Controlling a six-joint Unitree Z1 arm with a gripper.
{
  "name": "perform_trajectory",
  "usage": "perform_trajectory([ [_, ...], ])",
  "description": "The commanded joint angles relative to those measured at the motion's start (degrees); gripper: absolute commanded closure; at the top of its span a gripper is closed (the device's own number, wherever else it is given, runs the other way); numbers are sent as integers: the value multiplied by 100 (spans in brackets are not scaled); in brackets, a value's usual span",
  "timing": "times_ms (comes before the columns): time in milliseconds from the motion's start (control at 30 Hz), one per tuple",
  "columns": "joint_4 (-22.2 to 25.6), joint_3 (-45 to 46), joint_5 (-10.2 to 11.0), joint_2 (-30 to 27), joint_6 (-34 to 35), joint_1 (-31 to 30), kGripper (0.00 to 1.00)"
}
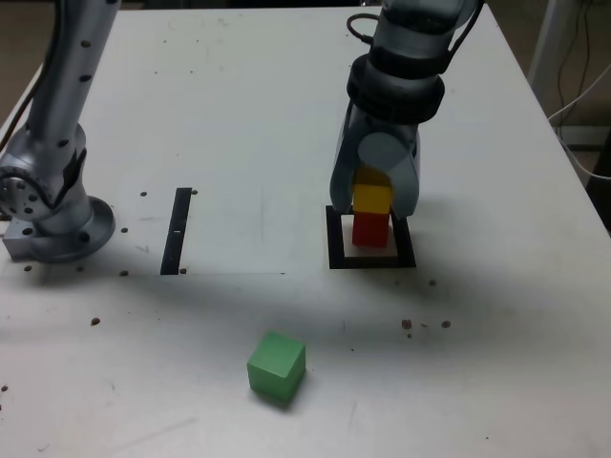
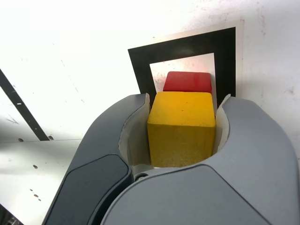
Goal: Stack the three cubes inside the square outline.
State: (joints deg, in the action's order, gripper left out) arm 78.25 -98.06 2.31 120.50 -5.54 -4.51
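Nearest you in the exterior view, the green cube point(image 1: 277, 366) sits alone on the white table point(image 1: 239, 105), well apart from the square outline point(image 1: 371, 260) and toward that view's left of it, turned a little so a corner faces the camera.

Past it, the gripper point(image 1: 374, 202) stands over the outline with its jaws clamped on the yellow cube point(image 1: 372, 198), one finger pressed to each side face; the wrist view shows the block point(image 2: 182, 127) seated squarely between the pale pads. Directly below it lies the red cube point(image 1: 370, 230), resting inside the outline's pale centre. In the exterior view yellow appears to touch red's top, though you cannot be sure from here whether it rests there or hangs just above. From the wrist, red point(image 2: 187, 81) peeks out beyond yellow's far edge, so judge the two slightly offset, or merely seen at an angle.

That vertical line is what your release depends on. The cubes have no long axis to mind.

Farther off, a thin black strip point(image 1: 177, 230) lies toward the exterior view's left, beside the arm's base point(image 1: 52, 215). The tabletop is flat and speckled with small dark marks, with open room all round the outline.
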Motion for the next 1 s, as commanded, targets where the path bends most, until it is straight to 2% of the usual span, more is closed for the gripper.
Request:
perform_trajectory([
  [0, -11, -2, -7, -1, -13, -13, 68],
  [133, -45, 27, -36, 7, -28, -14, 66],
  [500, -50, 18, -79, 95, -121, -12, 50],
  [633, -47, 36, -134, 106, -166, -13, 38],
  [833, -14, 32, -166, 144, -208, -14, 8],
  [967, 24, -1, -137, 123, -210, -12, 1],
])
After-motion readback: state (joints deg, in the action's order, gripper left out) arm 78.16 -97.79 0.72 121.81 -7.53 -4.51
